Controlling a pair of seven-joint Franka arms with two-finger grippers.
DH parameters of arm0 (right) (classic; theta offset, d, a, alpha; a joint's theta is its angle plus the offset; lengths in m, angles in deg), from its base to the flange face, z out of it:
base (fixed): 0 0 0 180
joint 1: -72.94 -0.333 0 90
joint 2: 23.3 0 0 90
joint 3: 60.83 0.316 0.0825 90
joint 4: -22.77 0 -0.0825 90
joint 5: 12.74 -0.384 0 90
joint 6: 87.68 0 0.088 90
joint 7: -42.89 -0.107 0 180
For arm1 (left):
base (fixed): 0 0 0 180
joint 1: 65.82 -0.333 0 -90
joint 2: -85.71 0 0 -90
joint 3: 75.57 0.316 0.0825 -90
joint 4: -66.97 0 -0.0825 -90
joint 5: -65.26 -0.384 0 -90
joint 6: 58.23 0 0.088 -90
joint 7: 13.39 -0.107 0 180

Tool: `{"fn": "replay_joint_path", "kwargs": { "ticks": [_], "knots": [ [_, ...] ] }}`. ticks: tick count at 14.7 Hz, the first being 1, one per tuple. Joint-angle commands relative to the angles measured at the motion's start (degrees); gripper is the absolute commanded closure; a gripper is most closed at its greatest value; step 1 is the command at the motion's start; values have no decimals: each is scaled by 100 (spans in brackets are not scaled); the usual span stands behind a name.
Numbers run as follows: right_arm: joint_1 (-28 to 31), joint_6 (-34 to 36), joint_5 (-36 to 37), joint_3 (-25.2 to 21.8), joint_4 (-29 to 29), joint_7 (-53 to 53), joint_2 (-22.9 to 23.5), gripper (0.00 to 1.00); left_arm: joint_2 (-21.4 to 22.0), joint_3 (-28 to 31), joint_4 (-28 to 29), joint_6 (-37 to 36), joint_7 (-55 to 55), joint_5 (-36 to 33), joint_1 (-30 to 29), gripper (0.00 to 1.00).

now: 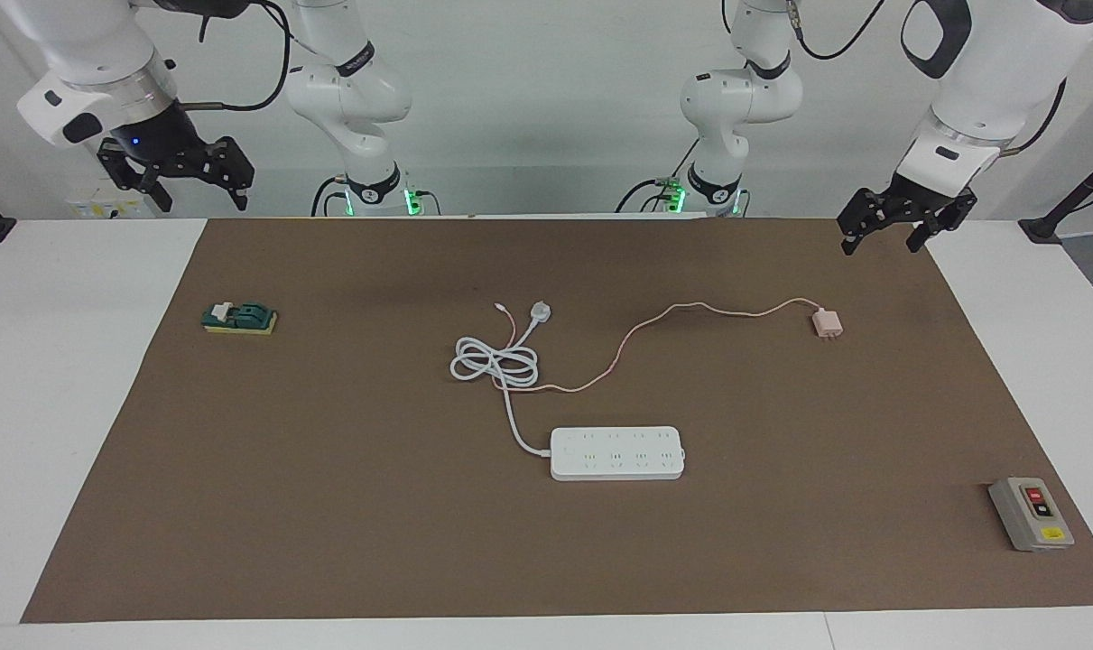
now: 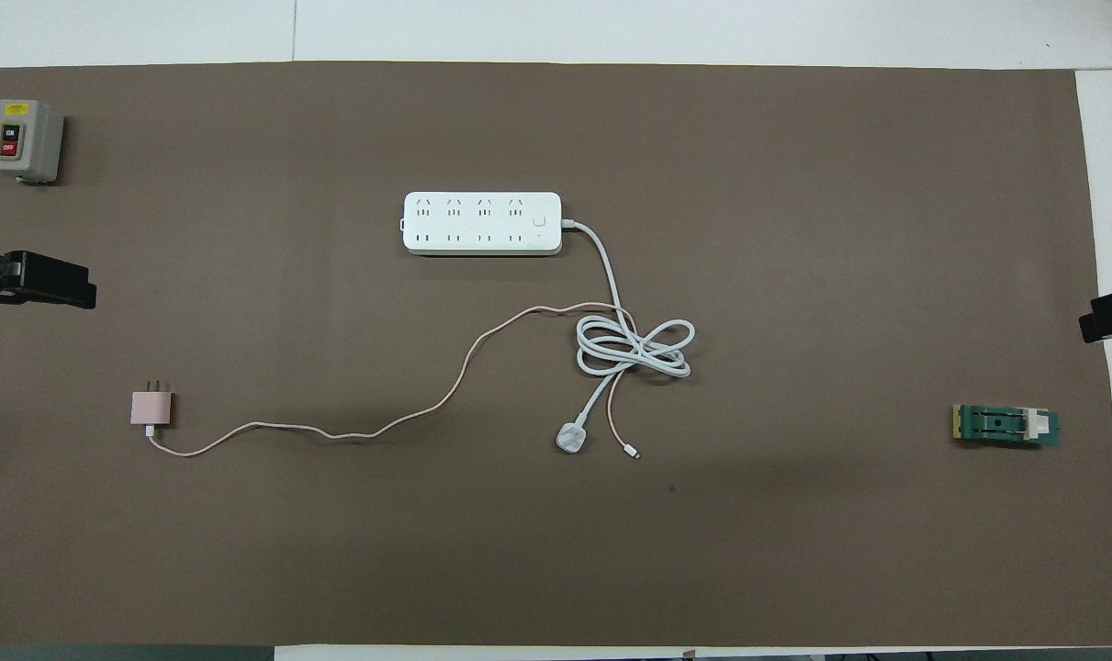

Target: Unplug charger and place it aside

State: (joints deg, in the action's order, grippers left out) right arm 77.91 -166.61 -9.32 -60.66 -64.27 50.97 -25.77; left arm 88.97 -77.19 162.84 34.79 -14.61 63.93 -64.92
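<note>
The facing view shows both grippers whole. The left gripper [image 1: 880, 246] hangs released, fingers spread, above the brown paper mat's [image 1: 329, 506] corner, at one o'clock from the charger [image 1: 827, 323]. The right gripper [image 1: 201, 200] hangs over the white counter [image 1: 59, 361], also spread and empty. The overhead view catches only black tips at its edges, but shows the charger's two metal prongs pointing to twelve o'clock. That small pink cube lies flat on the mat, unplugged, at eight o'clock from the long glossy white power strip [image 1: 616, 452]. Its thin pink cable [image 1: 690, 309] snakes to the strip's coiled white cord [image 1: 496, 361] and round plug [image 1: 540, 312].
</note>
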Motion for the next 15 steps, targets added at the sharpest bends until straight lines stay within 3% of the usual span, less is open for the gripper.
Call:
{"fn": "replay_joint_path", "kwargs": {
  "ticks": [1, 4, 15],
  "knots": [
    [83, 79, 10, 80, 56, 71, 27, 0, 52, 40, 143, 199, -45, -69, 129, 0],
    [83, 79, 9, 80, 47, 62, 18, 0, 52, 57, 134, 208, 78, 211, 130, 0],
    [4, 79, 1, 80, 3, 62, 1, 0, 87, 66, 152, -47, 447, 203, 121, 0]
  ]
}}
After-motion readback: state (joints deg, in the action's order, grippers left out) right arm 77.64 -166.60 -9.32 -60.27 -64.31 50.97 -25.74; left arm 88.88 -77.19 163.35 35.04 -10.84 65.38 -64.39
